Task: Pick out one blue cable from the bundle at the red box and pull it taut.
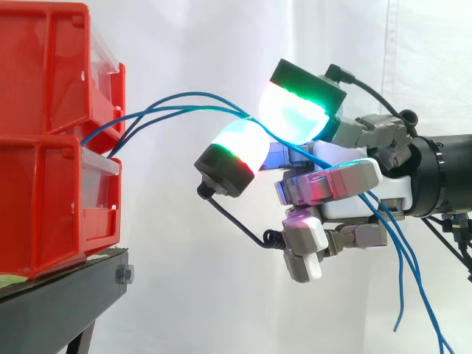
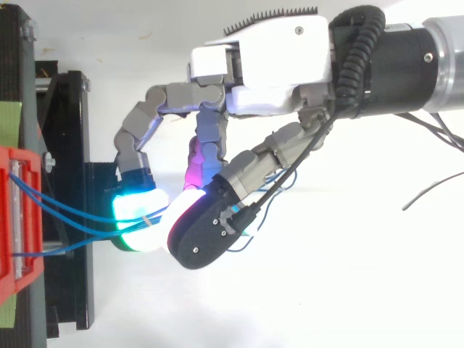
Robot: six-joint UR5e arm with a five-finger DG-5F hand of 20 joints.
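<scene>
Blue cables [image 1: 184, 99] leave the gap between the two stacked red boxes [image 1: 44, 66] and arch rightward, slack, to my hand [image 1: 354, 199]. Two glowing fingertips [image 1: 295, 110] are closed together on the blue cable where the strands meet, just right of the boxes. I cannot tell whether one strand or more lies between the pads. Past the pinch the strands run under the palm, and their loose ends [image 1: 413, 280] hang down at the right. From above, three blue strands [image 2: 72, 214] leave the red box [image 2: 9, 217] and reach the pinching pads [image 2: 138, 210]. The other fingers are curled below.
The red boxes sit on a black stand [image 1: 66, 287] at the left, its edge [image 2: 69, 145] close beneath the fingertips when viewed from above. A white curtain [image 1: 221, 295] hangs behind.
</scene>
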